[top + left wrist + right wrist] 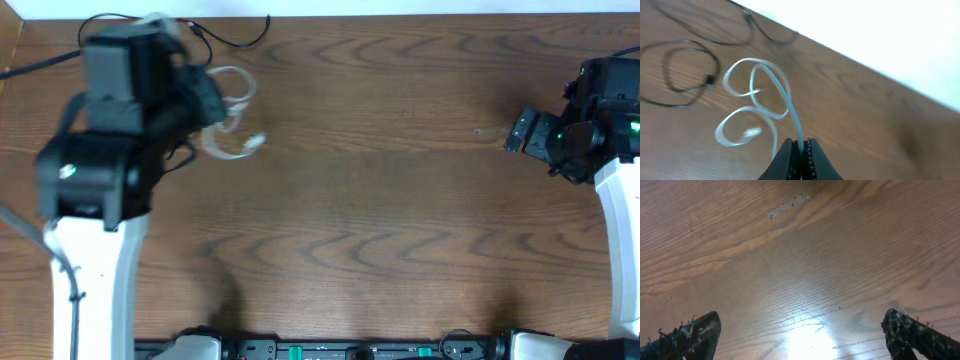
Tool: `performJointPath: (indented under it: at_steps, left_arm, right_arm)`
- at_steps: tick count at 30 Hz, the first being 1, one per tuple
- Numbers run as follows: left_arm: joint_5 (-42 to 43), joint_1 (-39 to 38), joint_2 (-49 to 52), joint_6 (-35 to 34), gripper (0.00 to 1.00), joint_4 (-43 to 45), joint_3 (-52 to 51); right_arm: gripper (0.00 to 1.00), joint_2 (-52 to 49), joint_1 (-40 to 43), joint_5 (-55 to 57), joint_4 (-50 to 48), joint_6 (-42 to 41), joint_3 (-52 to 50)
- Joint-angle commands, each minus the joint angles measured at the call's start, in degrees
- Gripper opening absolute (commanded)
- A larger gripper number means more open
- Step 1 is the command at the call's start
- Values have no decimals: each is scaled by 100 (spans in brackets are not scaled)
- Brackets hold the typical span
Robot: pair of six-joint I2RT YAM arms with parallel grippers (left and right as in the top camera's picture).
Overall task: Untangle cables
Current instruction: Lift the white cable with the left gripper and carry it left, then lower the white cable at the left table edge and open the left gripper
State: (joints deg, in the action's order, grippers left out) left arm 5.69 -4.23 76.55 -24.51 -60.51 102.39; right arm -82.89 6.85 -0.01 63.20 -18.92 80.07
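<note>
Table (400, 200) – brown wood-grain top, smooth with a slight sheen, and one pale scuff (785, 207) in front of the right arm. Cables, three counted, all at the far left of the table beside the left arm. White thin flexible cable (788, 100), one: flat-looking and glossy, curled in two or three loose loops, all of it lifted off the wood and hanging from the left gripper. Black thin looped cable (710, 80), one: matte, lying in a rough ring with a small plug on it, just beside the white loops. Black thin arcing cable (748, 18), one: stretched in a shallow curve along the far edge, small plug midway, apart from the white cable. Left gripper (801, 145), one: dark ribbed jaws pressed together, pinching one end of the white cable. Right gripper (800, 335), one: dark rough-edged jaws spread wide – nothing between them, well above bare wood at the far right, well apart from all three cables.
</note>
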Motion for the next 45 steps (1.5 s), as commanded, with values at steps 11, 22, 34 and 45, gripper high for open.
performJointPath:
  at_steps: [11,22,34,45]
  left_arm:
    - [-892,2135,170,-389,7,140,59]
    - [-2981,3571,887,-166,7,1200,59]
    - [-3254,4446,2339,525,7,2175,59]
    - [-2024,4472,2761,468,7,3329,59]
  right_arm:
    - [99,4,20,52,4,-76,26]
    - [99,4,20,52,4,-76,26]
    - [99,4,20,52,4,-76,26]
    - [99,4,20,52,4,-76,26]
